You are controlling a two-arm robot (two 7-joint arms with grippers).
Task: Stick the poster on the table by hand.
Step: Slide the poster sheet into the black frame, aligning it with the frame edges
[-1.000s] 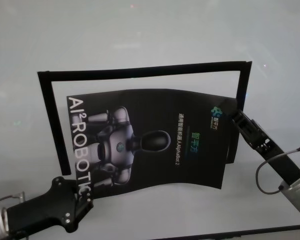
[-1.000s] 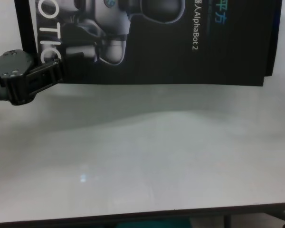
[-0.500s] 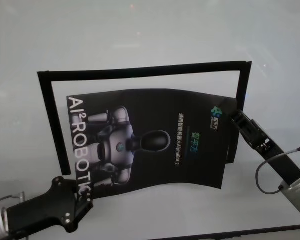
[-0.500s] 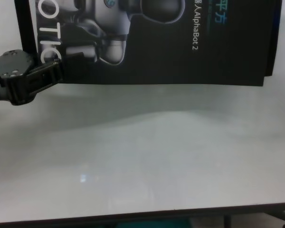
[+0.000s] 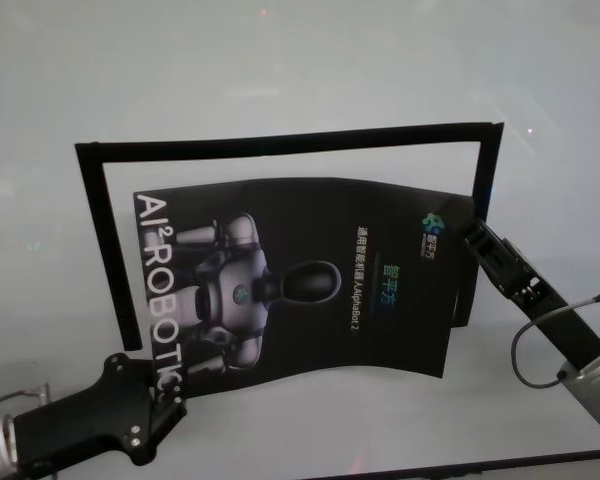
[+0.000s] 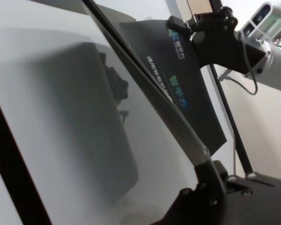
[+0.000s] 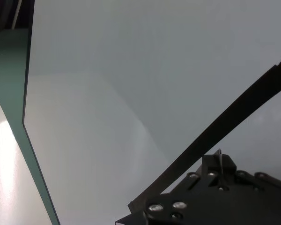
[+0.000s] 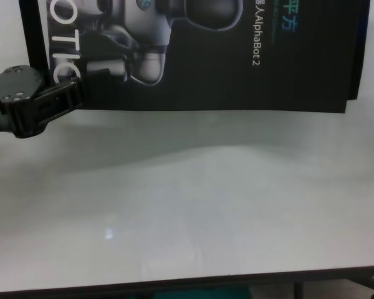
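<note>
Two claws on one sheet here: the left claw (image 5: 165,392) is pinching the near-left corner of the poster (image 5: 310,285) down by the big white letters, while the right claw (image 5: 467,232) is clamped on the far-right corner beside the small logo. Held at opposite corners like that, the poster hangs just above the white counter (image 5: 280,80), bowed and casting a shadow, inside the black tape frame (image 5: 280,145). My read: the diagonal grip keeps it spread for laying flat within that outline.
</note>
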